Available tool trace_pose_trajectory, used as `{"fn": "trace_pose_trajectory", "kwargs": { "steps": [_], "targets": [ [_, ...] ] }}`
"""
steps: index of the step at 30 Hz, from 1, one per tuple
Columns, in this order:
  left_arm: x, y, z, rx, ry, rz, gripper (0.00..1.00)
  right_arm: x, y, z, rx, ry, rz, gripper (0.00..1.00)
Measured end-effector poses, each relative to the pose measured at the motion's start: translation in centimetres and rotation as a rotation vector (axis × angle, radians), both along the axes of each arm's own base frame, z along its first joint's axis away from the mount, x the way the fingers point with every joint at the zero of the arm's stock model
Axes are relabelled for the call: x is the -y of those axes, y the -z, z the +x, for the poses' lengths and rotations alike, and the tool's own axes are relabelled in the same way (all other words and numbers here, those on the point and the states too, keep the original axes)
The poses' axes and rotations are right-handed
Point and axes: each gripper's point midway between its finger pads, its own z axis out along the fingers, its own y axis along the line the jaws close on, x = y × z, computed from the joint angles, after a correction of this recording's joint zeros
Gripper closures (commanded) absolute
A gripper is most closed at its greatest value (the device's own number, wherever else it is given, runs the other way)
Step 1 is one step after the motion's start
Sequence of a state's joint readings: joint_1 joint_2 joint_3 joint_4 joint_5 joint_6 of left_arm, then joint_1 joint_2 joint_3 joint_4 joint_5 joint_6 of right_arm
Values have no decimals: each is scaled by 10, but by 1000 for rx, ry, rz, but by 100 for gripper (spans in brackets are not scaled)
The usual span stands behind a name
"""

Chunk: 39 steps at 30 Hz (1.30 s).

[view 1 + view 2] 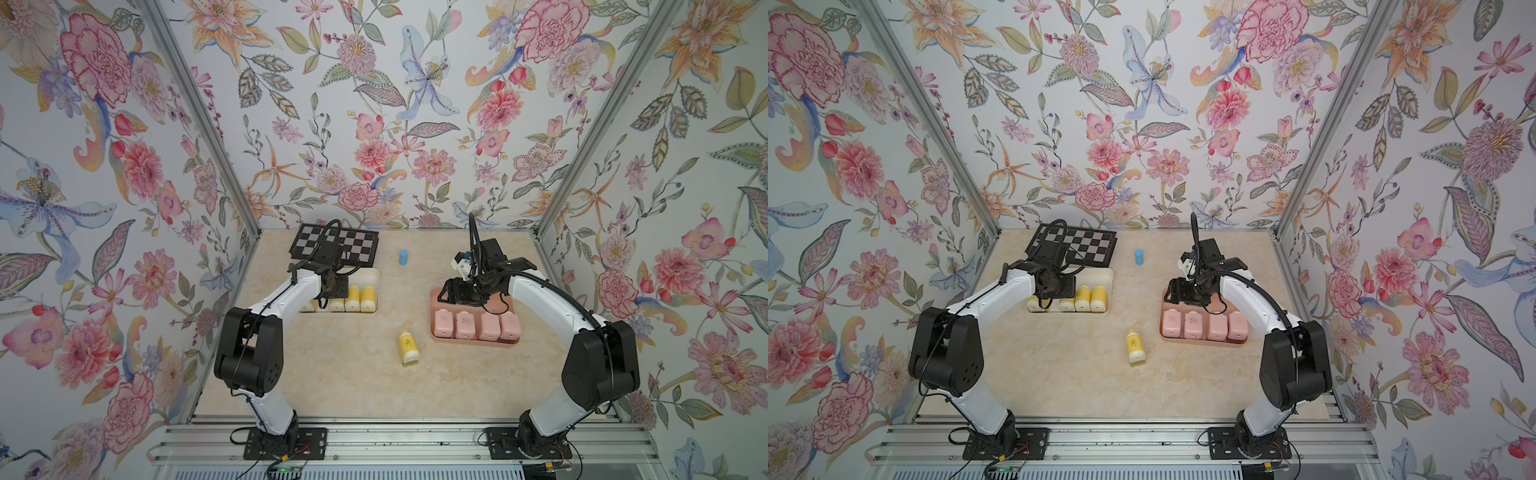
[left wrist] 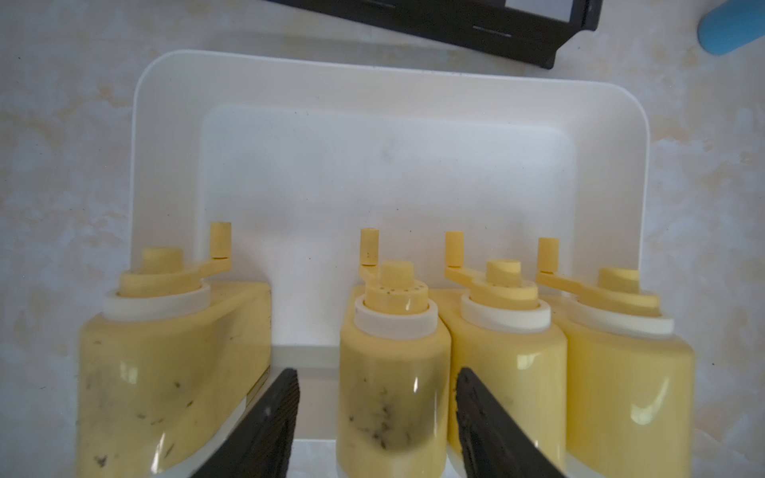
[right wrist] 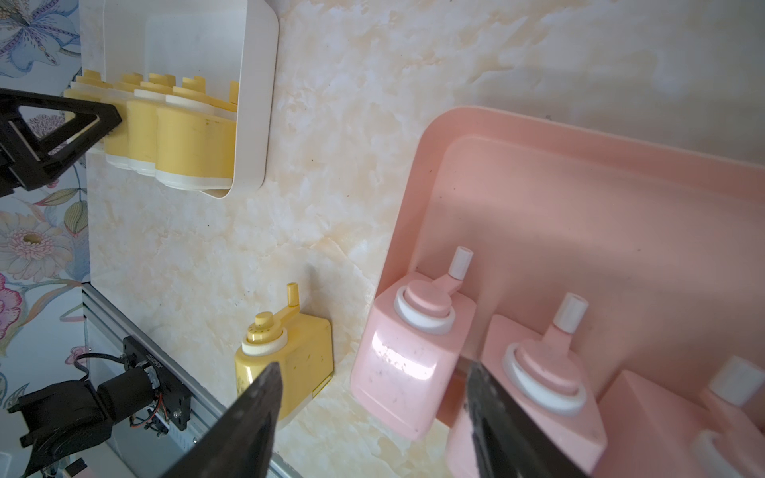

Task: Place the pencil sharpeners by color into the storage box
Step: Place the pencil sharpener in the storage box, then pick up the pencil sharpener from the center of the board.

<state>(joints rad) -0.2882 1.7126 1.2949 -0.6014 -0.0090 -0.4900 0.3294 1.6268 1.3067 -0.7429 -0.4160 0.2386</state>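
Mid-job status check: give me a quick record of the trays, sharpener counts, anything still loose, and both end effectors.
white tray: four yellow sharpeners in a row
pink tray: four pink sharpeners in a row
loose: one yellow sharpener lying on the table between the trays
left end effector: open, jaws either side of one of the four in the white tray
right end effector: open, above the pink tray, holding nothing
other: blue cylinder, checkerboard at the back

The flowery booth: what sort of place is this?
Likely a robot lab test cell, not a home: wallpaper panels on an aluminium frame, left arm and right arm bolted to a metal rail, a checkerboard card on the table.
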Motion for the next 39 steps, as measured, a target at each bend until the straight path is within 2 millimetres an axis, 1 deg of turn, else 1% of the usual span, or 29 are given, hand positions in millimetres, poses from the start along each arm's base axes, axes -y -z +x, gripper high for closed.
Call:
{"fn": "trace_pose_trajectory", "kwargs": {
  "steps": [4, 7, 10, 14, 15, 17, 20, 24, 27, 30, 32, 35, 39],
  "targets": [
    [0, -23, 1, 51, -6, -12, 35, 0, 0, 0, 0, 0, 0, 28],
    [2, -39, -4, 84, -5, -17, 33, 0, -1, 0, 2, 0, 1, 28],
    [10, -58, -12, 121, 7, -28, 32, 0, -1, 0, 2, 0, 0, 28],
    [32, -88, -28, 191, 41, -74, 32, 0, -1, 0, 3, 0, 0, 28],
    [40, -94, -34, 204, 55, -89, 32, 0, -1, 0, 3, 0, 0, 28],
    [57, -100, -47, 215, 87, -116, 32, 1, -1, 0, 3, 3, 0, 28],
    [87, -95, -70, 199, 142, -139, 32, 4, -1, 2, 4, 10, -3, 28],
    [128, -73, -107, 130, 222, -157, 30, 9, -3, 5, 14, 27, -11, 28],
    [153, -64, -129, 94, 257, -174, 29, 16, -6, 8, 26, 47, -14, 28],
    [170, -58, -144, 68, 263, -192, 27, 25, -9, 12, 35, 72, -15, 28],
    [177, -54, -151, 56, 254, -199, 27, 30, -10, 14, 40, 86, -17, 28],
    [183, -45, -158, 35, 238, -202, 25, 34, -11, 15, 43, 97, -16, 28],
    [191, -27, -165, -5, 228, -186, 23, 34, -11, 15, 41, 98, -16, 28]
  ]
}}
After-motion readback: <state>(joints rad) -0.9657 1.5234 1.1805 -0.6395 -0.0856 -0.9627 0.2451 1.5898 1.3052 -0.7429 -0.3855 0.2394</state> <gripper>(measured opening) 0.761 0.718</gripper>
